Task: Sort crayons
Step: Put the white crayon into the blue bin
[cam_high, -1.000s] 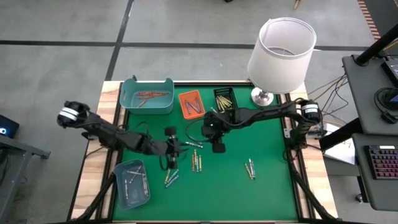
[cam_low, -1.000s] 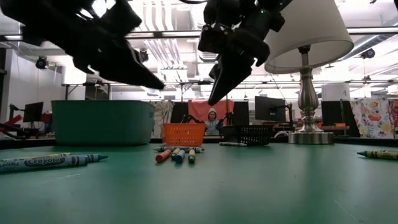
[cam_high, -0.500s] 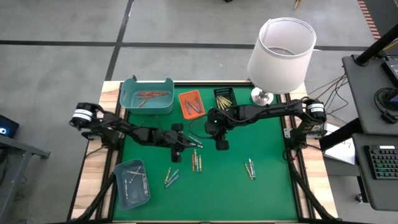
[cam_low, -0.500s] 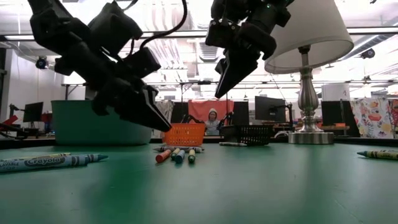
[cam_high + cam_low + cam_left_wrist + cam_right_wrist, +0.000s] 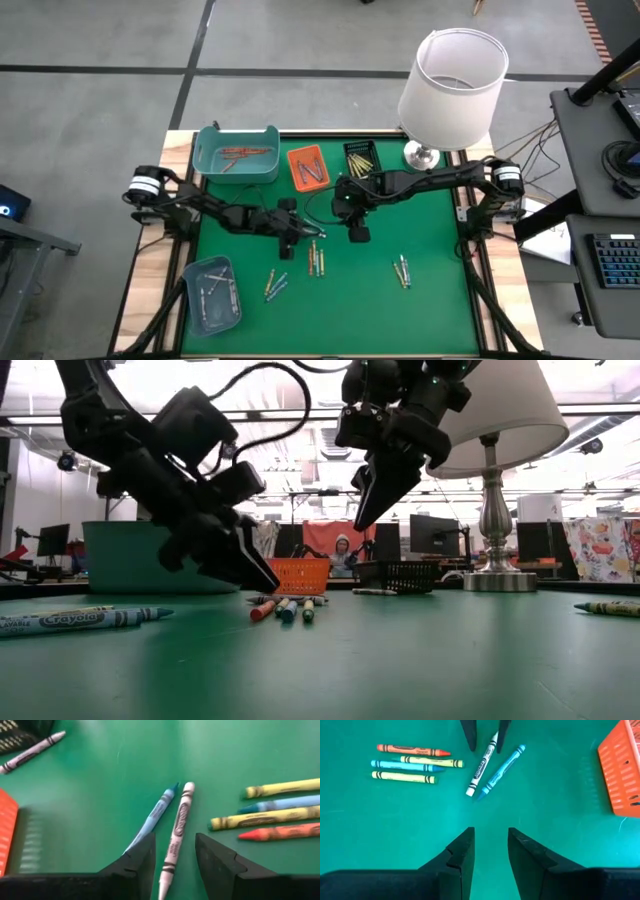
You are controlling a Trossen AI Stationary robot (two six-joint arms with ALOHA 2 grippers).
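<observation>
One crayon, a thin white paper-wrapped stick [image 5: 176, 836] beside a blue one, is straddled on the green mat by the parted, empty left gripper [image 5: 172, 852]; the right gripper [image 5: 490, 851] hovers parted, empty.

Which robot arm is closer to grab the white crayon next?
The left one, probably. Its fingers are open on either side of the white crayon, low over the green mat. The right fingers hang higher and farther from it.
</observation>
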